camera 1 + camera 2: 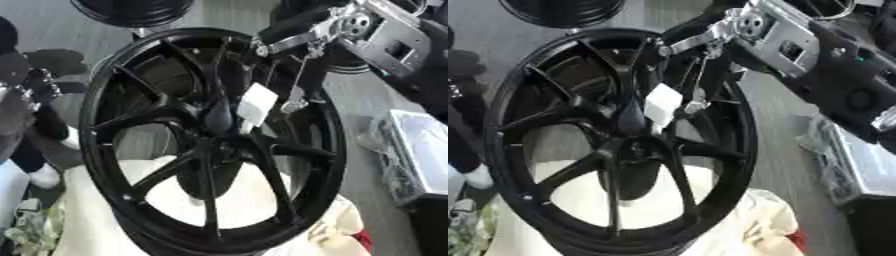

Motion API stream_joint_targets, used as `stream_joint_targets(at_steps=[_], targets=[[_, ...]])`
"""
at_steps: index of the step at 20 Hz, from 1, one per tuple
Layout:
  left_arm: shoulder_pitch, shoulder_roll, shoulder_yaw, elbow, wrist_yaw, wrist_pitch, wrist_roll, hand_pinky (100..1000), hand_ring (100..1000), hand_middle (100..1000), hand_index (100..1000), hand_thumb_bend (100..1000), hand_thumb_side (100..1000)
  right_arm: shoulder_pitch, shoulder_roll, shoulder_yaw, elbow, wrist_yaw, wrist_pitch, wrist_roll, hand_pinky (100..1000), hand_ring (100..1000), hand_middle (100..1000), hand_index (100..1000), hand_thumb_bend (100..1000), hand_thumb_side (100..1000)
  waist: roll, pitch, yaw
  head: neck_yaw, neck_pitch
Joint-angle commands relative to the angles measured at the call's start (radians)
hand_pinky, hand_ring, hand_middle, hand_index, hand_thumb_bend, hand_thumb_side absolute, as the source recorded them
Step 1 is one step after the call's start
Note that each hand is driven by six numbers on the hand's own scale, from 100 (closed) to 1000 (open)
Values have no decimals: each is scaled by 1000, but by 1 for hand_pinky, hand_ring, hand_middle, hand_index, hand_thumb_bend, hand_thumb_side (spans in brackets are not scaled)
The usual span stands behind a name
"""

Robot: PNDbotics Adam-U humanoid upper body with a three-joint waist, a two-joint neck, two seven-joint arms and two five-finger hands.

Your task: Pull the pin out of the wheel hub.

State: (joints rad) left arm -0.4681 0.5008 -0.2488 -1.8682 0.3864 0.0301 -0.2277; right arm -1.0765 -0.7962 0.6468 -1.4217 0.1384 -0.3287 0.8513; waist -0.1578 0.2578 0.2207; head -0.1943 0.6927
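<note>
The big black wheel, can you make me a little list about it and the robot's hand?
wheel: black spoked wheel, lying face up, on a cream cloth
hub: dark centre, pin itself not clear
block: white block on a short stem by the hub
right hand: right hand reaching in from the upper right to the wheel's top spokes; fingers hard to make out
left hand: at the far left, just beside the wheel's rim

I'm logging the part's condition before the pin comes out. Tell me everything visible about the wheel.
The wheel is glossy black, seemingly metal, with slim spokes running from a central hub to a deep rim. It lies nearly flat, face up, on a cream cloth. A white block on a short stem stands near the hub. The right hand reaches in at the upper rim.
</note>
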Motion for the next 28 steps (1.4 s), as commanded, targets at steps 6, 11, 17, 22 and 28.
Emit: stream_joint_targets(at_steps=[6, 11, 17, 22, 28], targets=[[-20, 11, 2, -21, -2, -1, -3, 817, 871, 798, 761, 222, 797, -23, -13, -34, -5, -19, -31, 56, 824, 732, 612, 701, 313, 191, 8, -13, 1, 4, -4], [-21, 10, 1, -22, -2, -1, -4, 817, 872, 798, 762, 221, 797, -20, -11, -33, -2, -12, -25, 56, 822, 730, 599, 689, 331, 184, 8, -13, 1, 4, -7], [-20, 11, 2, -22, -1, 0, -4, 817, 873, 799, 762, 220, 798, -24, -7, -51, 1, -26, -20, 56, 805, 695, 541, 634, 321, 102, 9, -12, 0, 4, -8], [-20, 12, 2, -22, -3, 1, -5, 818, 875, 800, 762, 219, 801, -29, -6, -76, -3, -49, -24, 34, 760, 604, 423, 505, 266, 100, 9, -12, -1, 6, -7], [-20, 11, 2, -22, -2, 2, -6, 818, 877, 801, 763, 218, 803, -27, -6, -75, 1, -57, -15, -40, 718, 541, 319, 413, 258, 100, 8, -14, -1, 8, -7]])
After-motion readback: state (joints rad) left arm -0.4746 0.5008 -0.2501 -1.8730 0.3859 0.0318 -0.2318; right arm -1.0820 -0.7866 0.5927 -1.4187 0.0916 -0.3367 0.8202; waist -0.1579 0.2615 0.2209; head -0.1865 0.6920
